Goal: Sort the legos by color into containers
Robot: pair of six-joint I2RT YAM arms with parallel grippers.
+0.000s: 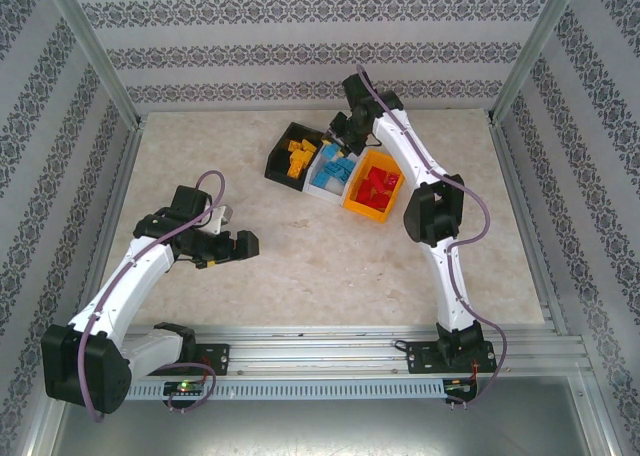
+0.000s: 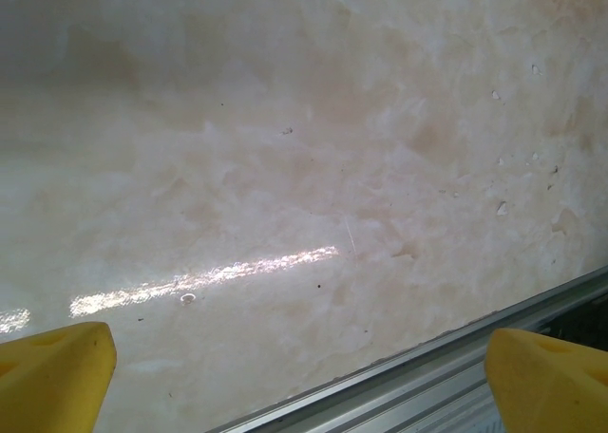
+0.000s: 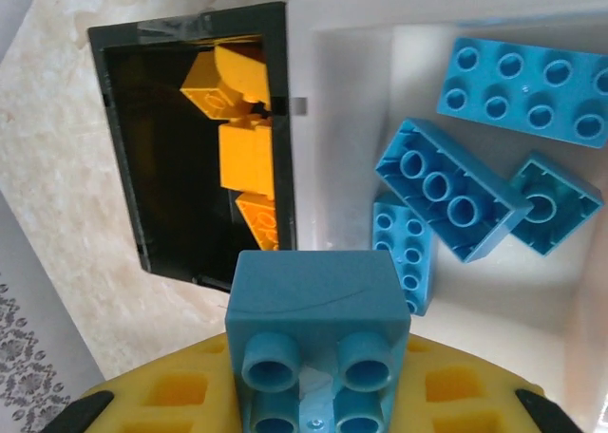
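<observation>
Top external view: you had the pale surface (image 1: 300,266) with both arms reaching over it, the right one stretched far to the row of three containers, the left one parked well apart from them on the near left. The black bin (image 1: 276,161), the white bin (image 1: 322,188) and the orange bin (image 1: 362,208) stood touching side by side at a slant. Your right pincer (image 1: 340,131) hung above the far end of the white bin. Your left pincer (image 1: 238,244) stood wide, its yellow pads (image 2: 52,371) far apart over bare surface, with nothing between them.

Yellow legos (image 1: 298,154) lay in the black bin, blue legos (image 1: 338,168) in the white and red legos (image 1: 378,184) in the orange.

Seen from the right wrist, your right pincer was closed narrow on one blue brick (image 3: 318,305), studs toward the camera. The brick was raised above the bins and appeared to hang close to the wall shared by black and white.

By these pictures you were on the delivery step for that blue brick, and sorting looked well advanced. The next move called for shifting it squarely over the white bin, away from the black one, lowering it a little and then opening the jaws. A release too near that shared wall risked tipping it in among the yellow ones.
</observation>
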